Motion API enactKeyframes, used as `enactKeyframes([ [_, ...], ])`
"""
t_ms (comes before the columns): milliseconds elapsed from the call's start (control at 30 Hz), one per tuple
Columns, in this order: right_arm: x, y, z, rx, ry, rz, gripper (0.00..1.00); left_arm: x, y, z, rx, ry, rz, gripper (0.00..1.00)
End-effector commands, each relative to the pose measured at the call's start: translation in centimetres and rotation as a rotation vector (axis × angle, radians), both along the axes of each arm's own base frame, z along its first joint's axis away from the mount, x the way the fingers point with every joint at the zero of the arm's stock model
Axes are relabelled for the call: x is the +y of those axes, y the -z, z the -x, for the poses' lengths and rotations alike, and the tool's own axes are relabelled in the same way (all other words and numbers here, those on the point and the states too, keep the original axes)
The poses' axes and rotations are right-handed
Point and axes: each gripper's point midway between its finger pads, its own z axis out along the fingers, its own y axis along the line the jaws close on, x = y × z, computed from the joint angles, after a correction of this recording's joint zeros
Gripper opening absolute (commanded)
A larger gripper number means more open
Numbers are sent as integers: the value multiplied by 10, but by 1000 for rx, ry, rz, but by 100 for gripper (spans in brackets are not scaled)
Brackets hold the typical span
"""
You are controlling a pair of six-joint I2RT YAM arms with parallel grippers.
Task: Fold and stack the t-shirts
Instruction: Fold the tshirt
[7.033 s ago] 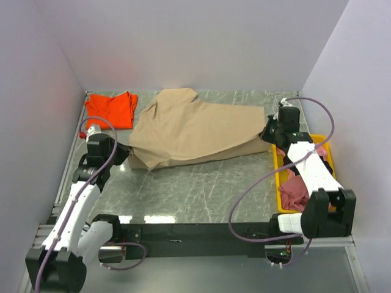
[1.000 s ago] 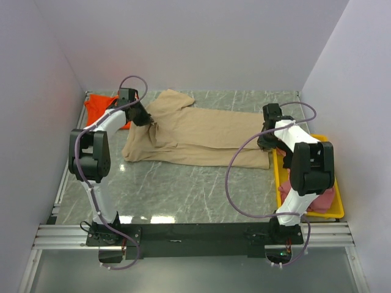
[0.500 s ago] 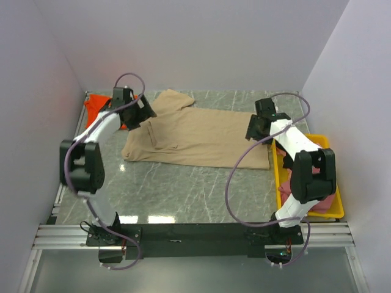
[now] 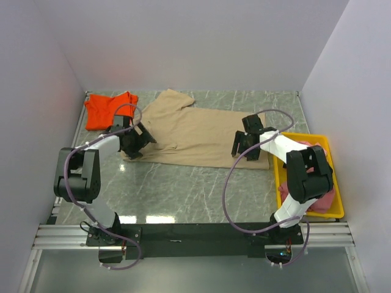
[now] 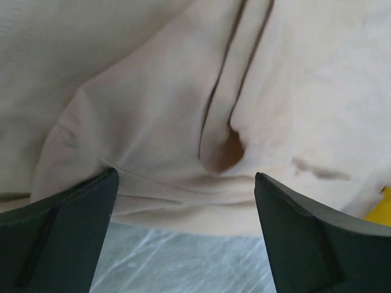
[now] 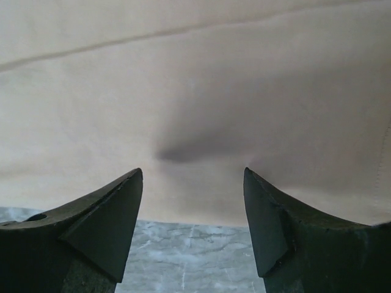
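Note:
A large tan-beige t-shirt [image 4: 195, 131] lies flat on the table, folded into a long band. My left gripper [image 4: 135, 141] hovers open over its near left corner. In the left wrist view the open left gripper [image 5: 184, 174] frames the creased tan hem [image 5: 153, 91], with nothing between the fingers. My right gripper [image 4: 241, 146] is open over the shirt's near right edge. The right wrist view shows the right gripper [image 6: 192, 171] open above smooth tan cloth [image 6: 195, 73]. A bright orange-red t-shirt [image 4: 110, 108] lies at the back left.
A yellow tray [image 4: 311, 215] stands at the right edge, holding a pink shirt [image 4: 325, 200] partly hidden by the right arm. Grey marbled table [image 4: 183, 189] shows in front of the tan shirt. White walls close the left, back and right sides.
Both grippers have opened and let go of the tan shirt. Each has come down lower, the right one also moving left and toward the shirt's near edge. The shirt lies flatter than before.

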Motion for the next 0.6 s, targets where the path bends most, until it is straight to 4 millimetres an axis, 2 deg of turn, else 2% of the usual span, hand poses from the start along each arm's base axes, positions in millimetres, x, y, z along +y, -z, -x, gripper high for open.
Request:
enactKeyframes([
  [0, 3, 10, 10, 15, 16, -20, 74, 32, 13, 11, 30, -139, -46, 99],
  [100, 5, 23, 32, 65, 11, -51, 73, 44, 22, 32, 83, -190, -61, 99],
  [133, 4, 31, 44, 89, 9, -57, 74, 49, 32, 49, 128, -211, -69, 99],
  [200, 5, 37, 62, 123, 3, -71, 74, 57, 34, 70, 154, -251, -99, 99],
  [300, 6, 36, 83, 144, -12, -84, 74, 64, 34, 103, 220, -308, -132, 99],
  [333, 8, 39, 96, 168, -14, -84, 74, 72, 33, 111, 234, -354, -161, 99],
  [400, 11, 33, 106, 158, -25, -98, 74, 80, 31, 134, 279, -404, -197, 99],
  [500, 18, 28, 126, 168, -43, -118, 74, 87, 21, 152, 289, -462, -222, 99],
  [567, 22, 19, 127, 137, -63, -134, 74, 84, 12, 150, 251, -454, -196, 99],
])
